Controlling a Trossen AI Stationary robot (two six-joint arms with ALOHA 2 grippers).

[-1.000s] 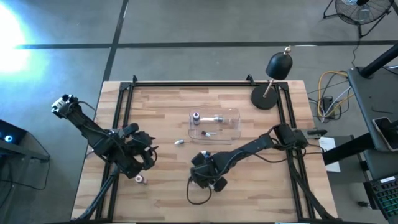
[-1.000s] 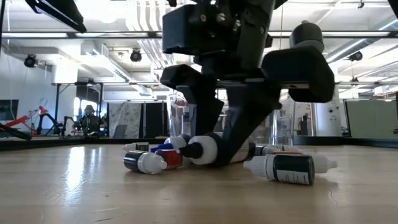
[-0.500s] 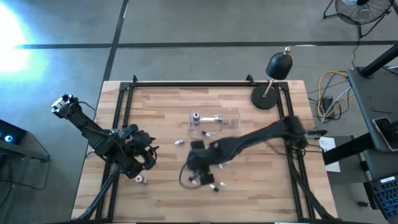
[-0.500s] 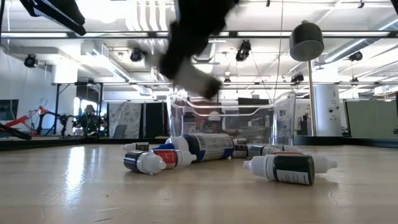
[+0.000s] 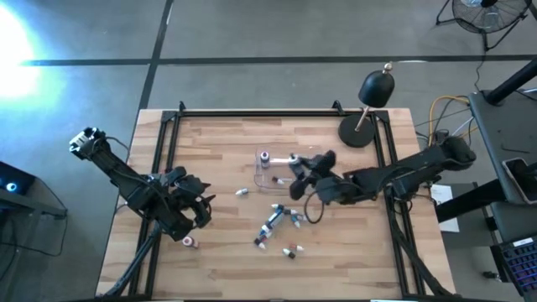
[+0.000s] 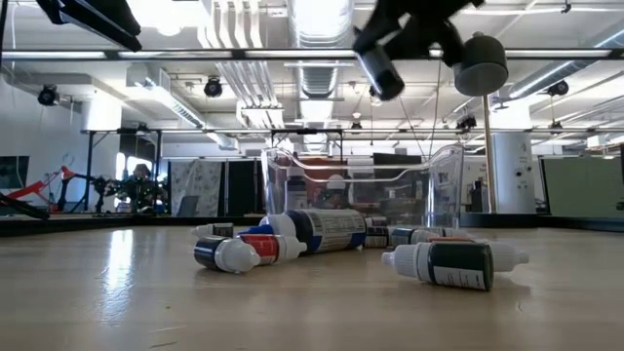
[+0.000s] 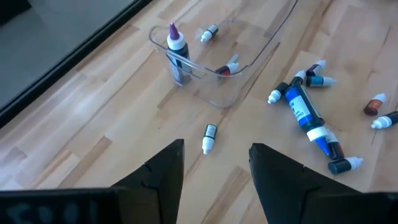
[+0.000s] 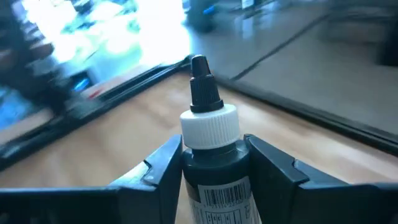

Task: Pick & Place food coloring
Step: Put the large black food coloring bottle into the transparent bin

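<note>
Right end effector (image 5: 295, 178) is up over the clear tray (image 5: 312, 152) now — it was down at the bottles (image 5: 273, 225) a second ago — pinching a dark bottle (image 8: 214, 165), white collar, barcode showing, no words readable. Left end effector (image 7: 214, 177) waits spread near the table's (image 5: 218, 268) left edge.

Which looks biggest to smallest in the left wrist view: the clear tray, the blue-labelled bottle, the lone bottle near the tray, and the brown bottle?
1. clear tray
2. blue-labelled bottle
3-4. lone bottle and brown bottle: they look alike, so no ranking.
The right gripper holds a black-tipped bottle.
</note>
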